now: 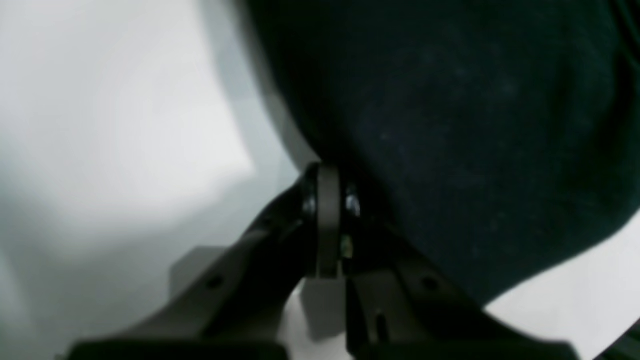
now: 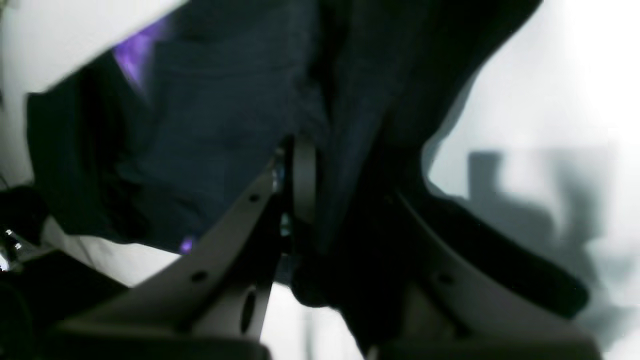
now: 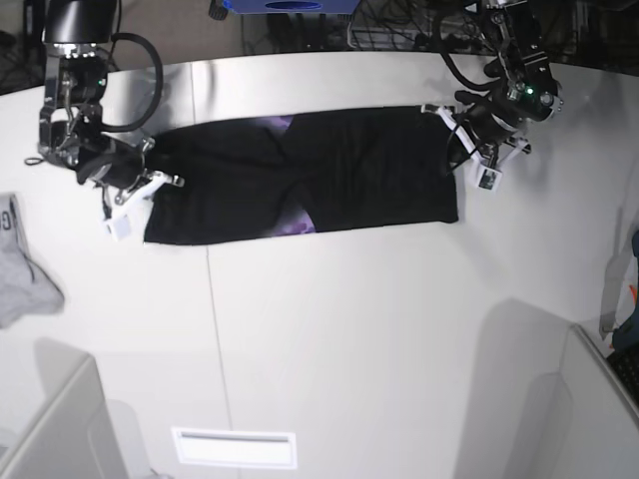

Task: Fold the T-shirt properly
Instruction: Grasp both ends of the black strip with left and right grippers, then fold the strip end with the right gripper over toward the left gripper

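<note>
The T-shirt (image 3: 300,185) lies stretched out on the white table (image 3: 349,329) as a long black band, its long axis running across the table from one arm to the other, the far side of the surface. Bits of purple print show along the folds near the middle. The band tilts slightly, the end by the left arm sitting a touch farther back than the other end.

At that end the left gripper (image 3: 461,140) reaches down from the back corner, wrist bent and angled inward over the cloth edge. Up close, its jaws are pressed together with black fabric pinched at the tips (image 1: 330,220), the shirt (image 1: 450,125) bulging up beside them.

At the opposite end the right gripper (image 3: 140,180) comes down from a tall arm, forearm near vertical, the hand turned in toward the shirt's edge. In the wrist view its jaws are nearly together with dark folds of the shirt (image 2: 225,125) caught between them (image 2: 320,200).

A small grey cloth (image 3: 22,264) lies well apart at the table's edge beyond the right arm.
</note>
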### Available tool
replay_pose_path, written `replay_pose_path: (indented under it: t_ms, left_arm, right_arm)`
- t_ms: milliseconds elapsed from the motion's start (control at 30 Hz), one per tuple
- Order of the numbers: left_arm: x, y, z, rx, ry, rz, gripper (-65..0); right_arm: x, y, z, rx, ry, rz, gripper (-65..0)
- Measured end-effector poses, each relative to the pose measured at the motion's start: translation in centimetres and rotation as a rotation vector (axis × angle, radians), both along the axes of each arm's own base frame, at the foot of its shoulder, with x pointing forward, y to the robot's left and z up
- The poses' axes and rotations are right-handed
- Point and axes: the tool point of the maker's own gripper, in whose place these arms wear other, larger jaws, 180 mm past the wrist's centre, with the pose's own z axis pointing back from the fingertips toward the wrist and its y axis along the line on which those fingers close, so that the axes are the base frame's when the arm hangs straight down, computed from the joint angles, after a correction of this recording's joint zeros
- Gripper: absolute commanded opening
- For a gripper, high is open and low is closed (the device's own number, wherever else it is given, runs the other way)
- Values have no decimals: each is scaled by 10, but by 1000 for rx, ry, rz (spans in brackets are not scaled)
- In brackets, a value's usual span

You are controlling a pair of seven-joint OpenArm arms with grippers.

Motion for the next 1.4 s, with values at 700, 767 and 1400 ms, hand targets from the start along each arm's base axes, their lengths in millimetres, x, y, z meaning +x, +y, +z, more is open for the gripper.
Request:
replay_pose_path:
  t_ms: [700,767,1400]
  left_arm:
    - [4,2,1,15,1,-2,-650]
    - [2,2,1,15,0,-7,-650]
    - [-6,-16,7,50,9,-93,-650]
  right_arm:
    - [-34,184,57,225,-13,262,-650]
    - [-31,194,63,252,-29,263,-650]
    - [-29,232,86,337,-48,291,-650]
